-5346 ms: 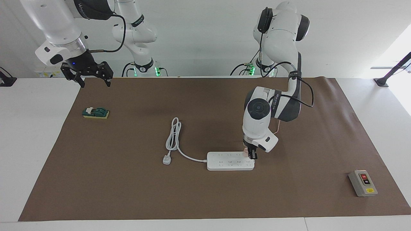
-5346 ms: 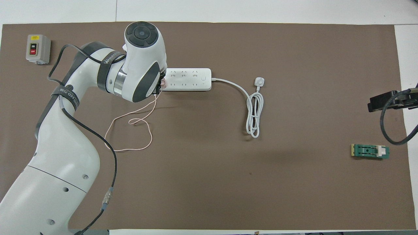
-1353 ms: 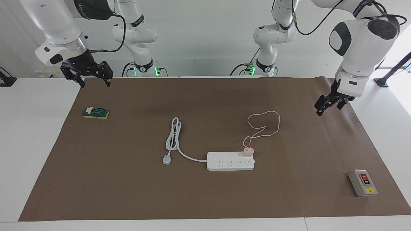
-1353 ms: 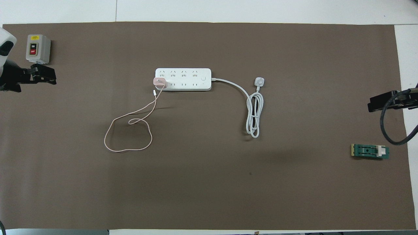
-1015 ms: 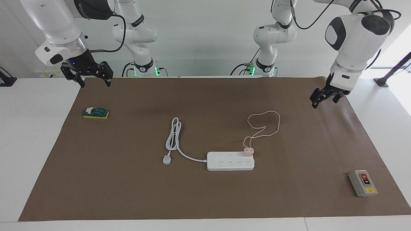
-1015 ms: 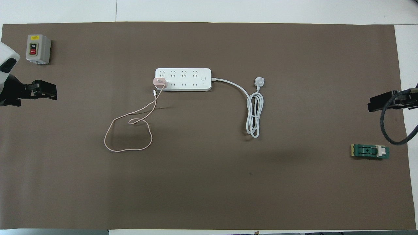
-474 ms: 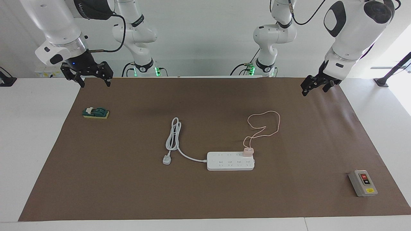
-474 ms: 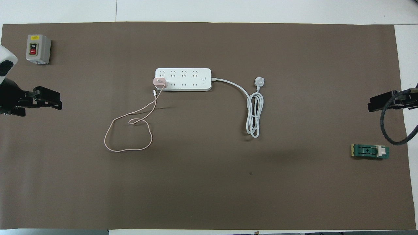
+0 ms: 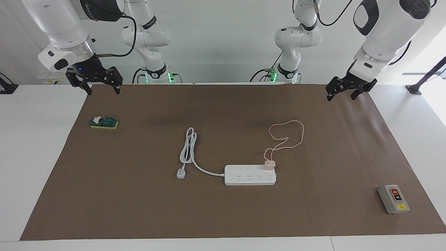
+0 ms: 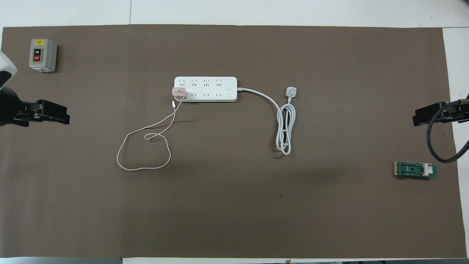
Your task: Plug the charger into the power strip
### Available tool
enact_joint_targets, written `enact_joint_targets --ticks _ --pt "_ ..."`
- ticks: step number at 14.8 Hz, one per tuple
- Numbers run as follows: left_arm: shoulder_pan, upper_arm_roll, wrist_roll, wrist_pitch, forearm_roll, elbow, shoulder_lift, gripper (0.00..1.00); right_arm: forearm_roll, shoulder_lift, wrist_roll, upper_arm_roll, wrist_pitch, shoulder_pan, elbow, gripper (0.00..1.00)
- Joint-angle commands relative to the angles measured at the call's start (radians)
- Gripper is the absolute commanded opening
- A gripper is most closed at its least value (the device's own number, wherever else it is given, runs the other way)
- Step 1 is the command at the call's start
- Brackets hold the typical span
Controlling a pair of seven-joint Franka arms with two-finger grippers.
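Counter [image 9: 41, 146] is white, mostly covered by a brown mat [image 9: 223, 212].

Left arm [image 9: 383, 31] is up at its own end of the mat – left pincer [image 9: 343, 91] hangs in the air over the middle of that end, fingers spread wide, holding nothing. Right arm [image 9: 59, 31] waits at the other end; right pincer [image 9: 101, 88] is over the middle of that end's edge, also wide and empty. In the overhead view the left pincer [image 10: 47, 114] and right pincer [image 10: 428, 114] show only as dark shapes at the frame's sides.

Strip [image 9: 250, 175] lies flat mid-mat, long side across the counter. Its thick white cord [image 9: 190, 148] runs toward the right arm's end, folds into a narrow loop and ends in a white plug [image 9: 181, 173] lying loose on the mat, unplugged.

Charger [image 9: 269, 165] sits in the strip – end socket of the row nearer the robots, at the strip's end toward the left arm. Upright, seated on the strip face. Its thin pink cable [image 9: 289, 136] trails toward the robots and curls into a loose loop on the mat; the free tip lies just beside the strip.

Grey switch box [image 9: 393, 199] with a red button sits at the left arm's end, farther from the robots than the strip. Small green block [image 9: 104, 122] on a yellow base lies at the right arm's end, nearer the robots.
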Motion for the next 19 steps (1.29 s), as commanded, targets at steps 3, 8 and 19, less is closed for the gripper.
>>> enact_joint_targets --ticks 3,8,19 --pt "-0.007 0.004 0.025 -0.028 -0.010 0.007 0.002 1.00 0.008 -0.015 -0.001 0.013 -0.013 -0.017 -0.009 1.00" --pt "-0.007 0.004 0.021 -0.070 -0.007 0.010 0.003 1.00 0.009 -0.015 -0.001 0.013 -0.013 -0.017 -0.009 1.00" --pt "-0.007 0.003 0.018 -0.078 0.005 0.014 0.011 1.00 0.009 -0.015 -0.001 0.013 -0.013 -0.017 -0.008 1.00"
